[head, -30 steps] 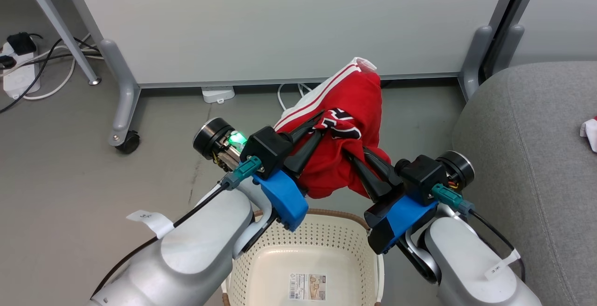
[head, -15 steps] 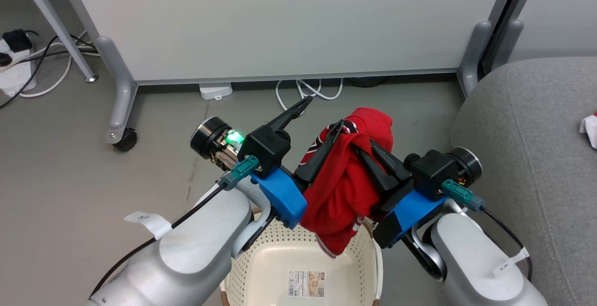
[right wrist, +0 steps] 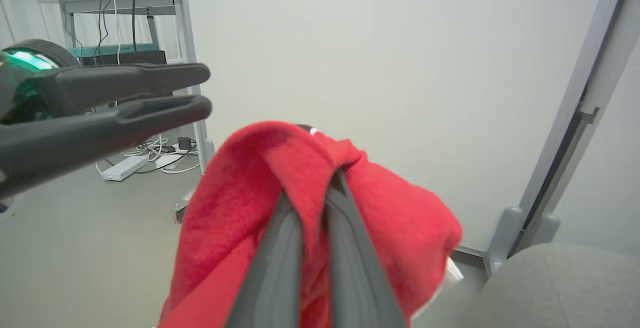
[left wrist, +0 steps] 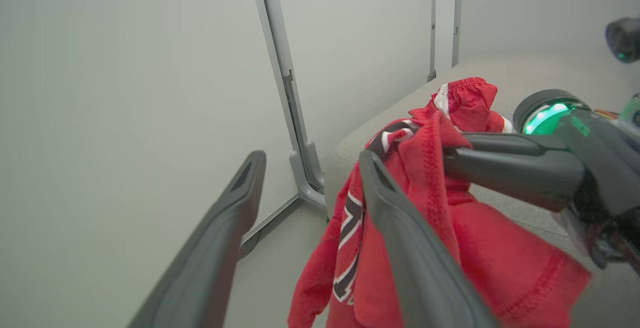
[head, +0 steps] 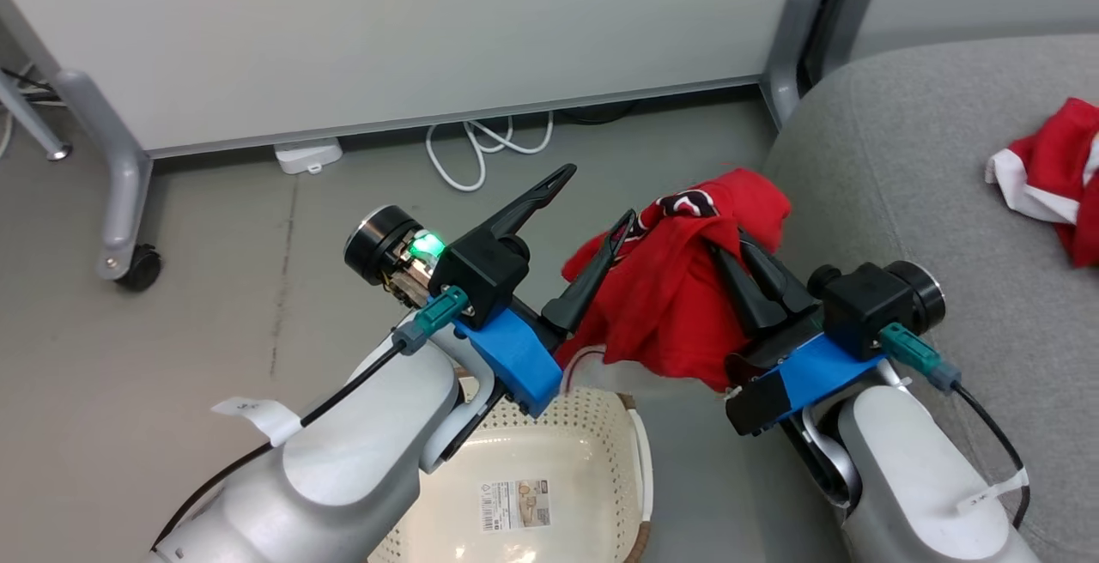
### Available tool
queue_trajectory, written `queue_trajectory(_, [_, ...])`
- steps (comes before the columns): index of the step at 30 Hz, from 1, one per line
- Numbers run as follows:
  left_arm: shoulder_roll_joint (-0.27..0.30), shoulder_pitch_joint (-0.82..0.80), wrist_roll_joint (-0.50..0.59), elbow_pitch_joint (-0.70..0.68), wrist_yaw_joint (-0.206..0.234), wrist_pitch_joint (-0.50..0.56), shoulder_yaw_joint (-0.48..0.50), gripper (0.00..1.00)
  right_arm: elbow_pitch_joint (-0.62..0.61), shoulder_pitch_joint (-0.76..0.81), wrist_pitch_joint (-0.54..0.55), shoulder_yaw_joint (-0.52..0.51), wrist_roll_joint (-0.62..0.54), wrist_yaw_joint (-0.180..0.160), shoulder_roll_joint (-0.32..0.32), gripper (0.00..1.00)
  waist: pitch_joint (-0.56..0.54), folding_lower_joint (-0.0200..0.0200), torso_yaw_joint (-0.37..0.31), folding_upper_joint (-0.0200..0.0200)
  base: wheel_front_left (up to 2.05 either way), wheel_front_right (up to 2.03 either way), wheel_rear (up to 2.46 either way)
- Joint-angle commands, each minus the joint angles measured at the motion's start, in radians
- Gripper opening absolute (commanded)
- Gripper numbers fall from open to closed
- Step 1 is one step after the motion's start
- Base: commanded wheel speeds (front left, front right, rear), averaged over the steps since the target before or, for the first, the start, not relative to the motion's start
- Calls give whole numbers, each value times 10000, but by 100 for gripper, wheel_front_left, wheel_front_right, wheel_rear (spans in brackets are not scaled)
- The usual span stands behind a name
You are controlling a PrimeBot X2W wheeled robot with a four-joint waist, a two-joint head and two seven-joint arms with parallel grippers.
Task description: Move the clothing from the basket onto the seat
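A bright red garment (head: 678, 314) with white and black trim hangs from my right gripper (head: 723, 244), which is shut on its upper fold; the right wrist view shows the two fingers (right wrist: 280, 248) pressed together inside the fabric (right wrist: 235, 188). My left gripper (head: 594, 200) stands open just left of it, one finger (left wrist: 400, 238) alongside the cloth (left wrist: 500, 268) and nothing between the two. The cream perforated basket (head: 601, 426) sits below the arms, holding nothing, its sticker showing. The grey seat (head: 901, 160) lies to the right, with a second red garment (head: 1052, 172) lying on it.
A white partition panel stands behind on grey legs (head: 794, 39), one with a castor (head: 137, 267). White cables (head: 481, 147) and a white adapter (head: 305, 155) lie on the grey floor below the panel.
The left gripper opened and let go of the garment. The right gripper carried the garment down and to the right, up to the seat's edge. The head camera turned right.
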Motion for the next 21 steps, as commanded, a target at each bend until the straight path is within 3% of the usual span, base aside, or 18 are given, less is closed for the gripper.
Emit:
queue_trajectory(1, [39,-84,47,-35,5,-67,2,100,-131,139,-39,-125,-63,5,-59,0,230,-1,-385,0,0,0,0])
queue_trajectory(21, [55,-171,243,-207,-163,74,-551,100,-1537,1420,-41,-1986,-428,5,226,0,804,-1,-3251,0,0,0,0])
